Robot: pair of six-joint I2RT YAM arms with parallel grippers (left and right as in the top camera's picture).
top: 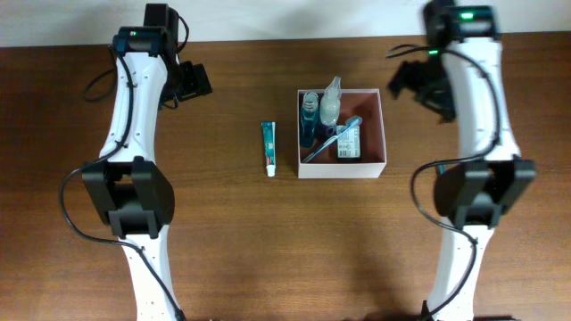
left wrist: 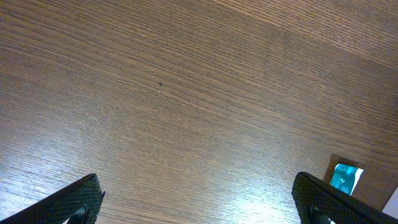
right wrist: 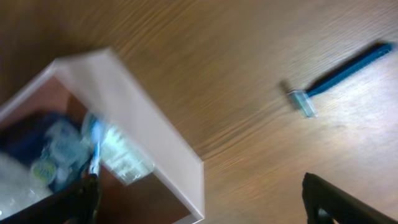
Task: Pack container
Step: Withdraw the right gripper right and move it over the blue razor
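Observation:
The container (top: 383,125), a square white-walled box with a reddish-brown inside, stands mid-table. In it are a dark blue bottle (top: 309,114), a clear spray bottle (top: 331,101), a blue toothbrush (top: 328,146) and a clear labelled packet (top: 351,143). A green-and-white toothpaste tube (top: 268,147) lies on the table to its left. My right gripper (top: 409,82) hovers open just right of the container; in its wrist view the box's white wall (right wrist: 134,121) shows on the left. A blue-handled razor (right wrist: 344,70) lies on the wood beyond. My left gripper (top: 193,82) (left wrist: 202,208) is open over bare wood, holding nothing.
The brown wooden table (top: 223,223) runs under both arms. The tube's end (left wrist: 345,177) shows at the lower right of the left wrist view. Both arm bases stand at the near edge; cables loop beside them.

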